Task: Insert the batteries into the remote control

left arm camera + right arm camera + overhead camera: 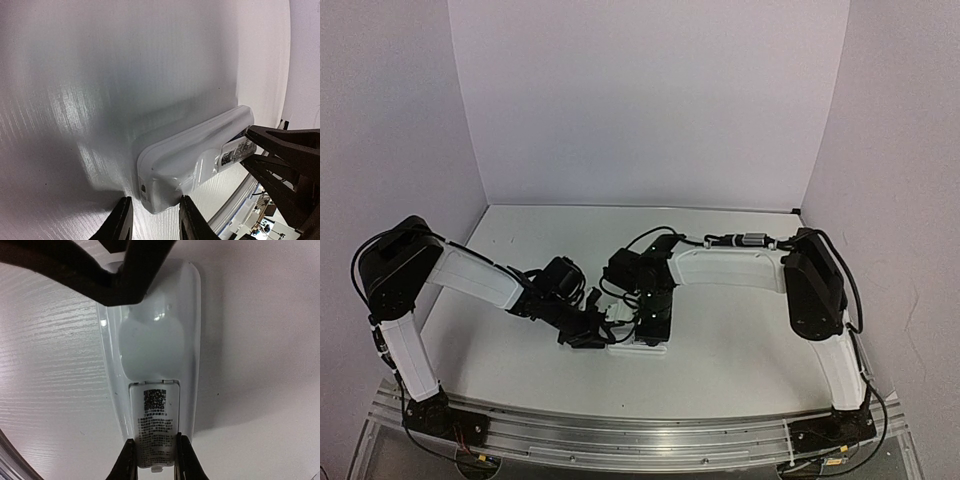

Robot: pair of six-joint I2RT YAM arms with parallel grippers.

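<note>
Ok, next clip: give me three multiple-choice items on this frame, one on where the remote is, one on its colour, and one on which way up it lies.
1. Where is the remote?
A. at the far back corner
B. in the near half of the table, between the left gripper and the right gripper
C. lifted into the air

2. What colour is its casing?
A. black
B. white
C. blue

3. Which way up does it lie?
A. buttons up
B. on its long edge
C. back up, printed label showing

Answers:
1. B, the top view shows both arms meeting over it near the front.
2. B, the shell is white in both wrist views.
3. C, the label faces the right wrist camera and no buttons show.
</note>
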